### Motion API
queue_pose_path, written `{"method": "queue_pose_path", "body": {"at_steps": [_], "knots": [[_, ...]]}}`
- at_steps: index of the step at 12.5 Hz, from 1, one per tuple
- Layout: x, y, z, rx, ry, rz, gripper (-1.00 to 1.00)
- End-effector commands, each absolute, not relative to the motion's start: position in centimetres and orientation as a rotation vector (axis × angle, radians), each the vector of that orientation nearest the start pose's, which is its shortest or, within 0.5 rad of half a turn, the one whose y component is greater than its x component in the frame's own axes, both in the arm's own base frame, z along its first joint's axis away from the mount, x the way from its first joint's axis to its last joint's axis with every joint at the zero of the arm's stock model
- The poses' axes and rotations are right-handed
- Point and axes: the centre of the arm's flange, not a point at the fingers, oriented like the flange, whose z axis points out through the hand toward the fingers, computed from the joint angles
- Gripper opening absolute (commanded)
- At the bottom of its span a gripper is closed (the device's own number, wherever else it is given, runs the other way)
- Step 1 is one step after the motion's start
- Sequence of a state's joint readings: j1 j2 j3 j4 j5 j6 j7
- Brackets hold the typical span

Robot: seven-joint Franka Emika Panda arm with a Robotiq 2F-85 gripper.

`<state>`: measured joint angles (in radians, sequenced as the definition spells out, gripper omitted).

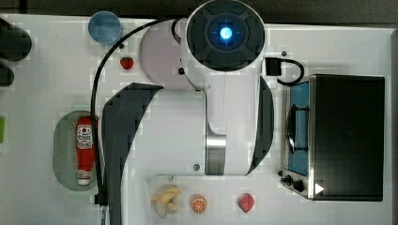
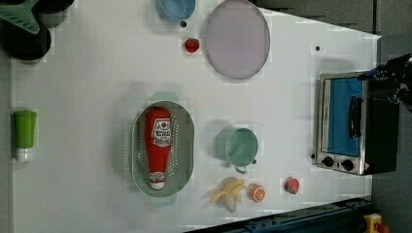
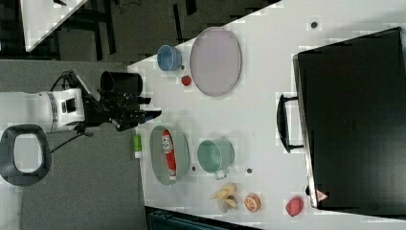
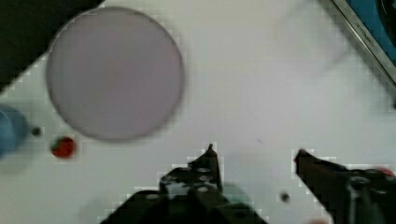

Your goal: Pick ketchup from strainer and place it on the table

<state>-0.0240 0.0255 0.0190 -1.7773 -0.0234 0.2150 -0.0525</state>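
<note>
Black and parted, the two fingers [image 4: 210, 161] of the gripper [image 4: 254, 151] stood well apart with nothing between them, over bare white table [image 4: 261, 84]. In the right view the gripper [image 3: 143, 114] hung high off the table, well away from the strainer [image 3: 158, 158]. Past the fingertips in the wrist view lay a round lilac plate [image 4: 114, 72], with a small strawberry [image 4: 63, 147] and a blue cup [image 4: 9, 130] near its rim.

The ketchup [image 2: 158, 145] lay lengthwise inside the pale green strainer [image 2: 187, 145], label up, its white cap toward the left view's bottom. In the top view the ketchup [image 1: 85, 150] and strainer [image 1: 63, 150] sat at the top view's left, beside the arm's dark cable.

To the left view's right of the strainer stood a teal cup [image 2: 241, 148]; below it lay a banana [image 2: 228, 191], an orange half [image 2: 257, 192] and a red fruit [image 2: 291, 185]. A toaster oven [image 2: 347, 124] sat at the left view's right edge, and a green bottle [image 2: 23, 133] stood at the left view's left.
</note>
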Motion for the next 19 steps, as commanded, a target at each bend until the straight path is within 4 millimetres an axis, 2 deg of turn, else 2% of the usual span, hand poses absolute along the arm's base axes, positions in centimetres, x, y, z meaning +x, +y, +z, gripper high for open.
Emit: {"method": "queue_pose_path", "body": {"at_steps": [1,3,5,8,12,14,16,19], "knots": [[50.5,-0.6,60.4,-2.882,1.256,0.0,0.59],[50.7,0.8,60.2,-2.9,1.222,0.001,1.0],[50.9,3.8,59.8,-2.938,1.143,-0.003,1.0],[50.9,10.4,58.3,-3.019,0.965,0.014,1.0],[49.4,21.0,55.5,-3.114,0.67,0.046,1.0],[48.2,25.7,53.5,-3.137,0.54,0.066,1.0],[46.9,29.5,50.6,-3.15,0.413,0.096,1.0],[45.0,33.8,45.1,-3.125,0.268,0.102,1.0]]}}
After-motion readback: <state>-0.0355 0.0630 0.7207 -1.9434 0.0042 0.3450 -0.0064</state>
